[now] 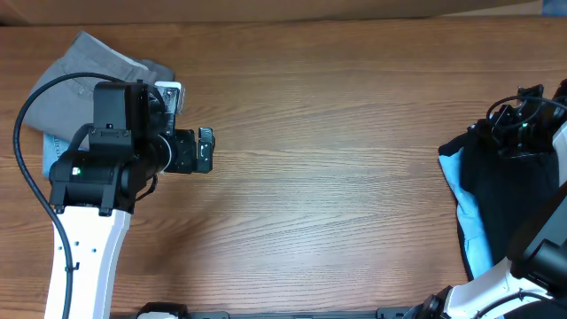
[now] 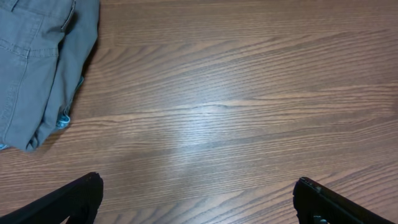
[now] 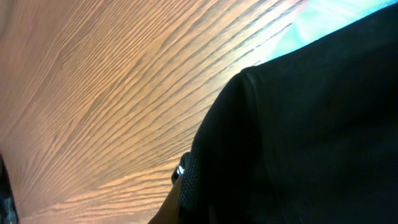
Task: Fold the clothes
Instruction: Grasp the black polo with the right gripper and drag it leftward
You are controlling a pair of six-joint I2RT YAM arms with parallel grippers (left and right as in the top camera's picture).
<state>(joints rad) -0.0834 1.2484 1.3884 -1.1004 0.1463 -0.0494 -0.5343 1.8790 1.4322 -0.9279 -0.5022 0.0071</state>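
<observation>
A black T-shirt (image 1: 507, 199) lies crumpled at the table's right edge, on top of a light blue garment (image 1: 457, 182). My right gripper (image 1: 518, 120) is at the black T-shirt's far end. In the right wrist view the black fabric (image 3: 305, 130) covers the jaws, and only one fingertip (image 3: 180, 172) peeks out at its edge, so it looks shut on the cloth. My left gripper (image 1: 205, 149) is open and empty over bare table, with its fingers wide apart in the left wrist view (image 2: 199, 200). A folded grey garment (image 1: 97, 64) lies just behind it and also shows in the left wrist view (image 2: 37, 62).
The wooden table (image 1: 337, 133) runs between the two arms. A bit of light blue cloth (image 2: 63, 121) shows under the grey garment. The left arm's black cable (image 1: 27, 124) loops over the table's left edge. The light blue garment also shows in the right wrist view (image 3: 336, 14).
</observation>
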